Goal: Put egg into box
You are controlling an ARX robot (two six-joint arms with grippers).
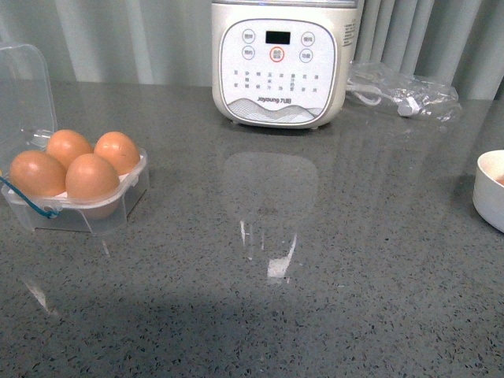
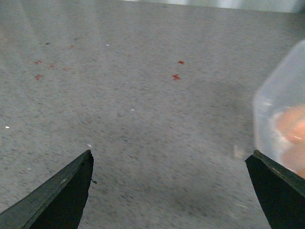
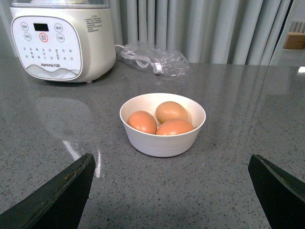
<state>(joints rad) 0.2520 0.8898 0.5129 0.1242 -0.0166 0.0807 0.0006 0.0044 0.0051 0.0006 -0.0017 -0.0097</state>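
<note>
**Operator:** Item one, the task's things. Where do they stand?

**Clerk:** Front view, your left side of the speckled grey countertop (image 1: pixel 315 276): one clear plastic four-egg box (image 1: pixel 118 206). Its hinged clear lid (image 1: pixel 27 79) is raised, and a blue cord (image 1: pixel 31 206) sits at the near corner. Four smooth orange-brown eggs (image 1: pixel 91 176) fill all four cups. They look alike, so you cannot tell the task's egg from the other three.

**Operator:** What does each view add?

**Clerk:** Only the front view gives you the box whole. It catches just the edge of the round white bowl (image 1: pixel 490 193) at far right. The right wrist view shows that bowl complete, with three more brown eggs (image 3: pixel 171 111) inside, touching one another. Behind the bowl stand the cream electric cooker (image 3: pixel 62 43) and a clear plastic bag holding a white cable (image 3: pixel 152 59). The left wrist view shows a blurred clear wall of the box with orange behind it. It also shows small red marks (image 2: pixel 176 76) on the counter, seen nowhere else.

**Operator:** Jaws?

**Clerk:** Left gripper (image 2: pixel 170 153): jaws wide apart, gripping nothing, counter below. One dark finger (image 2: pixel 279 191) is just beside the box; you cannot tell whether it touches. Right gripper (image 3: pixel 170 157): jaws wide apart, gripping nothing. The bowl lies ahead, framed between its fingers and apart from them.
</note>
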